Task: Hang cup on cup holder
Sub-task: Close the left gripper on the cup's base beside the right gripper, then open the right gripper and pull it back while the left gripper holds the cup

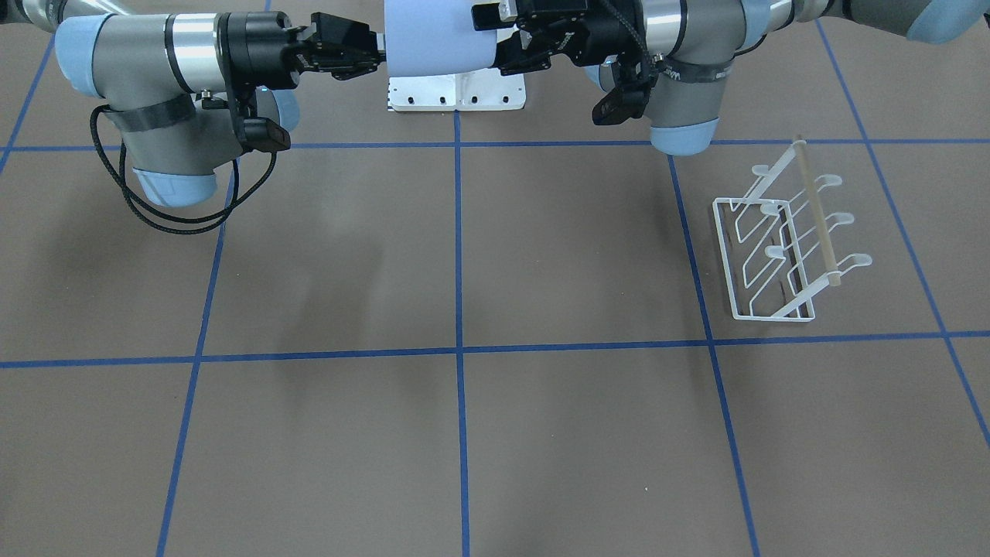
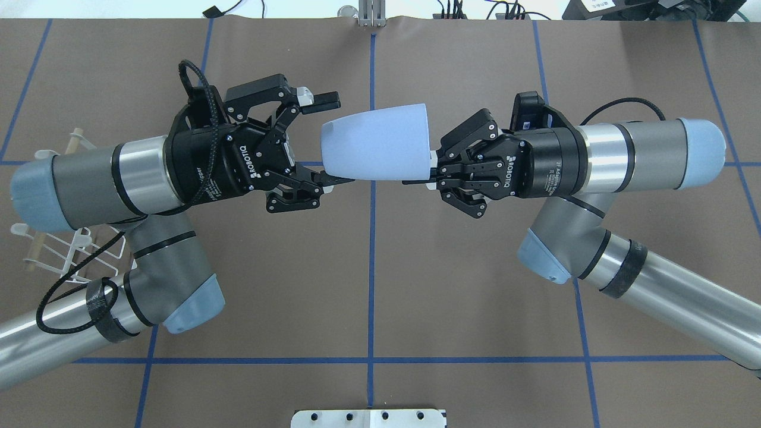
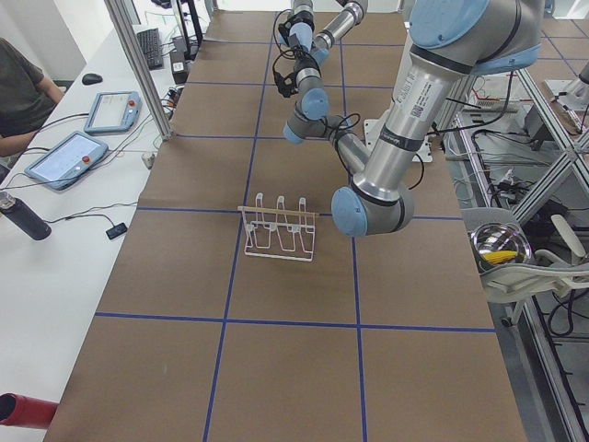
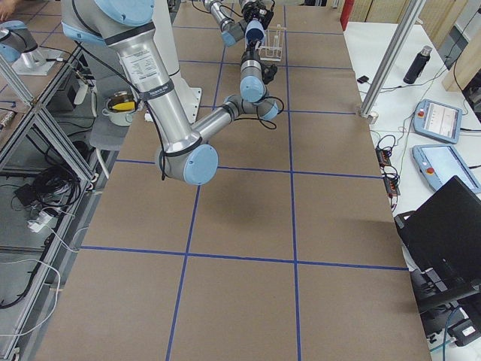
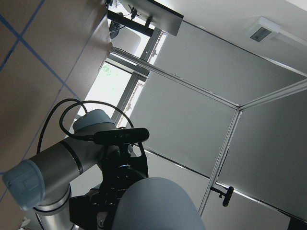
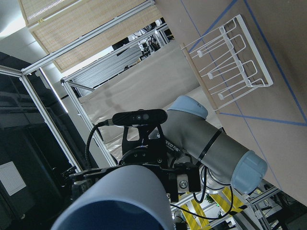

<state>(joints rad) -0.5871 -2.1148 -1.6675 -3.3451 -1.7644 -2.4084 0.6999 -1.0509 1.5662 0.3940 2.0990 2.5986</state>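
Observation:
The pale blue cup (image 2: 377, 142) hangs on its side in the air above the table's middle; it also shows in the front view (image 1: 437, 35). My right gripper (image 2: 429, 169) is shut on the cup's rim at its wide end. My left gripper (image 2: 343, 138) is open, its jaws on either side of the cup's narrow closed end, the upper finger clear of it. The white wire cup holder (image 1: 781, 247) with its wooden dowel stands on the table on my left side. In the overhead view the cup holder (image 2: 65, 249) is partly hidden under my left arm.
The white bolted pedestal (image 1: 456, 93) sits at the table edge nearest my base. Blue tape lines grid the brown table. In the left side view, tablets (image 3: 69, 157) lie on the side bench and a steel bowl (image 3: 502, 244) sits off the table.

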